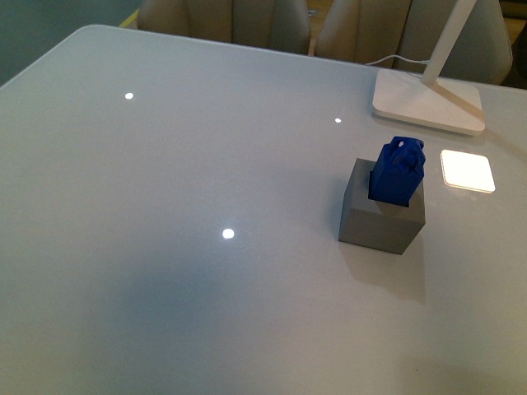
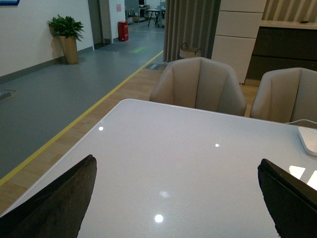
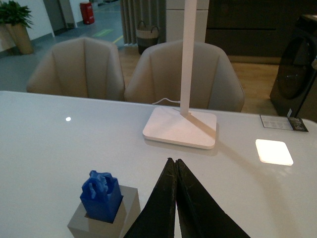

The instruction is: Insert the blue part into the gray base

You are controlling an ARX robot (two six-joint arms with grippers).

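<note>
Gaping wide: left gripper (image 2: 177,166), fingers (image 2: 59,203) far apart and holding nothing, with only bare table (image 2: 163,148) between them. Two beige chairs (image 2: 198,87) stand past the table's far edge, ahead of those fingers.

Item, gray base (image 1: 375,222): cube, upright on the table, square hole in its top face.

Item, blue part (image 1: 397,171): lower end set down in that hole, upper body and knobbed top standing proud of the cube. Whether it is pushed fully home cannot be told.

Item, right gripper (image 3: 174,166): fingers (image 3: 163,208) pressed together, gripping nothing. The base and part sit on the table well away from these raised fingers, not touching them.

Item, white lamp foot (image 3: 181,128): beyond the fingertips, farther out on the table, with its stem rising from it.

Item, bright square patch (image 3: 273,151): on the tabletop near the lamp foot, also beyond the tips.
</note>
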